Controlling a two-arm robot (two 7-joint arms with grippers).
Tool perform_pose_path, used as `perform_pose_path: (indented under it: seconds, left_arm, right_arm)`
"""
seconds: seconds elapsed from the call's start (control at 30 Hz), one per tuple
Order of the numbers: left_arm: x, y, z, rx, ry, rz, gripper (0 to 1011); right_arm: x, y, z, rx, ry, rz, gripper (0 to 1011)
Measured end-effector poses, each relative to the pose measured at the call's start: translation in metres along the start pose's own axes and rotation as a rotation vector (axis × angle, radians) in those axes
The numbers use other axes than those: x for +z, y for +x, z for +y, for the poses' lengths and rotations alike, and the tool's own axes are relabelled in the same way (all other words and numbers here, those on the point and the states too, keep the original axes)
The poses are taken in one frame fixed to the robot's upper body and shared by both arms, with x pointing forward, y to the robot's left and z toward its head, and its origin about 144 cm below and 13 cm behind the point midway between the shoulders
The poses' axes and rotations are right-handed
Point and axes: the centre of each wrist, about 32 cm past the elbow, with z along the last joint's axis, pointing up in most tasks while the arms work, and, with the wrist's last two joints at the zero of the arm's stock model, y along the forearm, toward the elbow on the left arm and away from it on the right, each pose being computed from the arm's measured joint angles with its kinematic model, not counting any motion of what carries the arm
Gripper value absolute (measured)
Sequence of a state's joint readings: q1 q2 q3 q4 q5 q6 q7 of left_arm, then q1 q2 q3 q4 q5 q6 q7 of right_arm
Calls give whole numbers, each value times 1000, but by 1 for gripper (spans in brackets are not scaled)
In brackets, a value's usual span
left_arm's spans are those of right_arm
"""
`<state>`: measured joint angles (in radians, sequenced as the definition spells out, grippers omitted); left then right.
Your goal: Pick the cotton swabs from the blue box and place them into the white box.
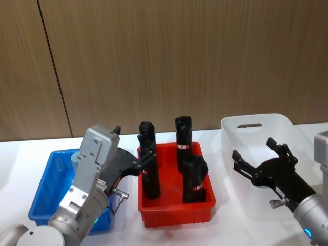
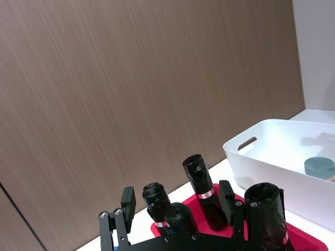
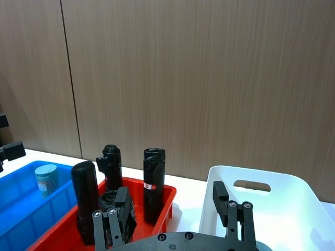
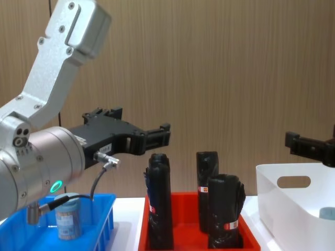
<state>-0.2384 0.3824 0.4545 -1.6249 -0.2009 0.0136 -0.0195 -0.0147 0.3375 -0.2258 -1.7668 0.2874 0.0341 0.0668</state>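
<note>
Behind the white counter (image 1: 228,205), a brown wood-panelled wall (image 1: 179,61) is filling the far side of the room. Three containers are standing in a row on the counter: the blue box (image 1: 48,179) on the left, a red tray (image 1: 174,212) in the middle and the white box (image 1: 279,123) on the right.

Four black rolls (image 2: 199,183) are standing in the red tray, two toward its left side and two toward its right. Two jars of cotton swabs (image 3: 46,178) are showing. One is standing upright in the blue box and the other (image 2: 319,167) is sitting inside the white box.

The left claw (image 2: 177,198) is hanging above the blue box's right side, pointing right toward the left pair of rolls. Its fingers are spread wide and holding nothing. The right claw (image 1: 253,148) is hovering over the near part of the white box, also spread wide and empty.

The right wrist view is giving the blue box's jar in full, lid and label, whereas in the head view the left arm is covering most of it. The left wrist view is looking over the white box's wall onto the second jar, while the chest view is catching just its lid at the right edge. From the chest, the rolls are overlapping, so three are reading there.
</note>
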Motion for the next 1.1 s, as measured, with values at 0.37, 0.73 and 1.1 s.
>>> perform_pose_path:
  seconds: [0.37, 0.73, 1.1]
  left_arm:
    - [0, -1, 0, 8, -1, 0, 1004]
    - [0, 0, 0, 8, -2, 0, 1004]
    - [0, 0, 0, 8, -1, 0, 1004]
  right_arm:
    - [0, 0, 0, 2, -1, 0, 1002]
    - [3, 3, 0, 44, -37, 10, 1002]
    - [8, 6, 4, 139, -90, 22, 1002]
